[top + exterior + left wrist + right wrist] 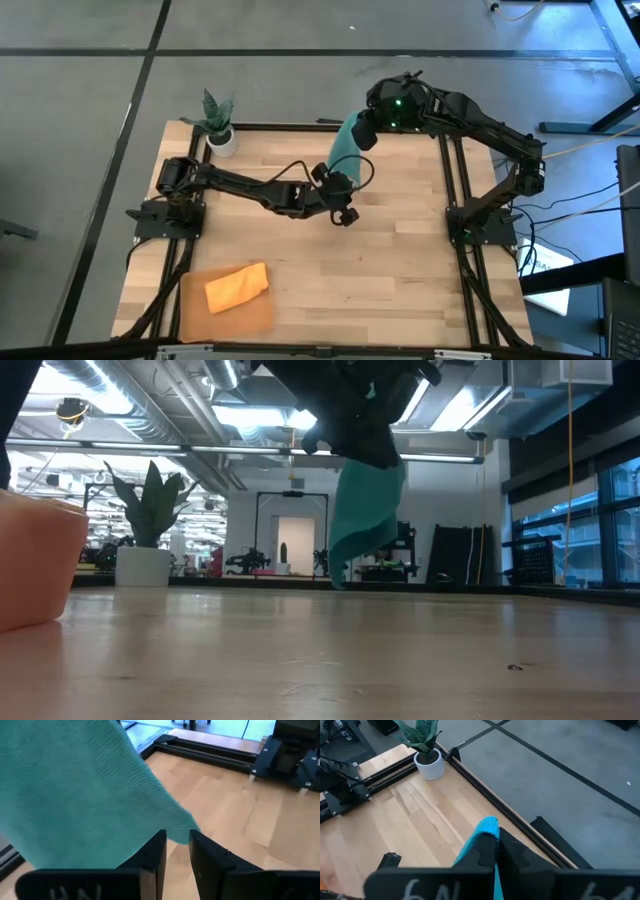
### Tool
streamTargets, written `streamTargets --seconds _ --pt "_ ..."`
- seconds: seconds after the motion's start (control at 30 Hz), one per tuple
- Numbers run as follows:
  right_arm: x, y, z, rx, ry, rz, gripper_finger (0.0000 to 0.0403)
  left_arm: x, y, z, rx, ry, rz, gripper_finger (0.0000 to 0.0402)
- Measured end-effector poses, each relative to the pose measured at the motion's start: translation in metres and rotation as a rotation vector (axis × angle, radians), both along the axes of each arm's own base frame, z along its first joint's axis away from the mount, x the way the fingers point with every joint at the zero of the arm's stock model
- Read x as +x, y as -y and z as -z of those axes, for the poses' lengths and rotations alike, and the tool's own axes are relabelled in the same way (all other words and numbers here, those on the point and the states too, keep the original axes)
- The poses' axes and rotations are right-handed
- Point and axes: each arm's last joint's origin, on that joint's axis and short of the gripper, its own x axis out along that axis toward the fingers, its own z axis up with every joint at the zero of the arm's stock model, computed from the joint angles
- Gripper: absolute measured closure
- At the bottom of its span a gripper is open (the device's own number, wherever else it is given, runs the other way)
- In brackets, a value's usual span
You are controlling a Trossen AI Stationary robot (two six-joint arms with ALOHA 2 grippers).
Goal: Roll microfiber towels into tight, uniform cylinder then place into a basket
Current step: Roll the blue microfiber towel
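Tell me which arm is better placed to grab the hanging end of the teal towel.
Left. The right gripper is shut on the soft teal microfiber towel's top edge, holding it above the wooden table. The left gripper, fingers apart and holding nothing, sits right beside the towel's hanging lower corner.

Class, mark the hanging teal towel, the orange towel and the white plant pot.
Soft teal microfiber towel (365,510), low view, middle of hanging cloth.
Bright orange microfiber towel (237,287), high view, centre of bundle.
Small white plant pot (431,764), right wrist view, pot's side.
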Motion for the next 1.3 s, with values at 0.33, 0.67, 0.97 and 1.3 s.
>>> streamTargets --seconds 0.33,0.67,0.97,1.3 --pt "0.000 0.000 0.000 -0.003 -0.002 -0.002 0.0397 0.001 0.002 -0.002 -0.032 0.051 -0.027 0.0327" --pt "0.000 0.000 0.000 -0.005 0.005 -0.003 0.0397 0.010 0.001 -0.004 -0.015 0.144 -0.017 0.0327" --pt "0.001 0.000 -0.001 -0.006 0.007 -0.003 0.0397 0.014 0.015 0.011 0.068 0.123 -0.101 0.0327" --pt "0.001 0.000 -0.001 -0.007 0.009 -0.003 0.0397 0.013 0.019 0.010 0.081 0.133 -0.117 0.0327"
